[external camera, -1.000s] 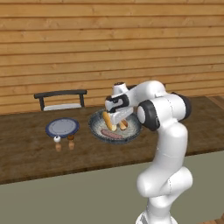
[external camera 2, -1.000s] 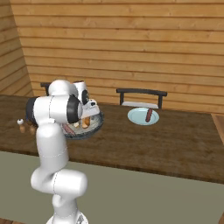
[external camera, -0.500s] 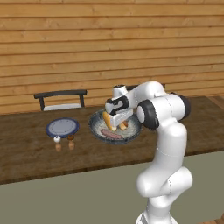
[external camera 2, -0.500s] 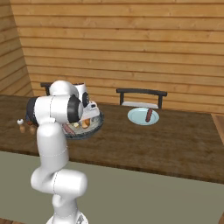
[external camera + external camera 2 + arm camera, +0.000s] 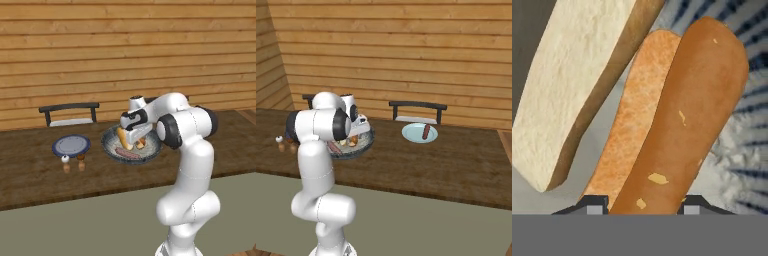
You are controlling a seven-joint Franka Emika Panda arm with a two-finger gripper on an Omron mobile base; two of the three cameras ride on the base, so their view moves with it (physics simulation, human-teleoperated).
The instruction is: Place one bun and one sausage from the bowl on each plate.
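- Dark brown wood is your tabletop, and the bowl sits near its middle, a little toward the back edge, under your gripper.
- In the hand view your fingers sit on either side of the near end of a long brown bun, pinching it; it rests in the bowl beside another bun with its white cut side showing.
- From the left base view you see a sausage lying in the bowl's front part.
- Your left-hand blue-grey plate lies beside the bowl, with two small shakers just in front of it.
- Your other plate sits toward the back edge to the right of the bowl and carries a sausage.
- A dark chair stands behind that plate.
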